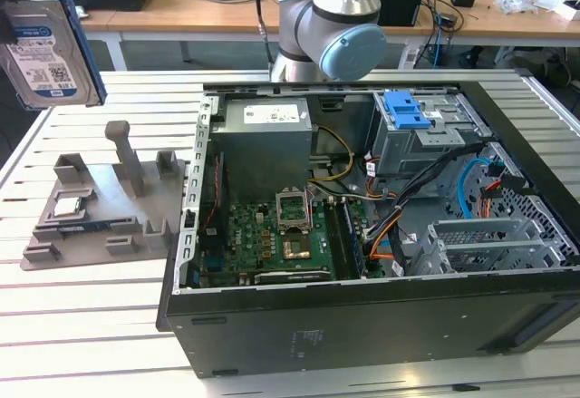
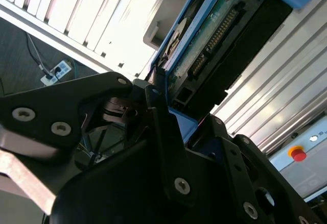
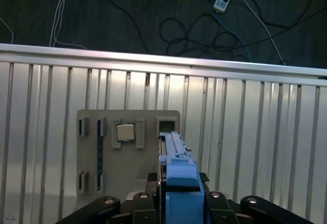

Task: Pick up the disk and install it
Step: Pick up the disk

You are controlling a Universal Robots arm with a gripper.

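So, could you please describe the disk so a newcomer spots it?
Find the open computer case. To the exterior view's left of it, above the grey holder, hangs the disk: silver, white-and-blue label, blue frame, unlike the unlabelled blue bracket inside the case.

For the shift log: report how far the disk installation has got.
Done: the disk is off the table, held in the air over the grey holder, with its label facing the exterior view. In hand: the gripper is shut on its blue-framed edge, as the second wrist view shows. Left: the disk is outside the open computer case, so installing is not yet done.
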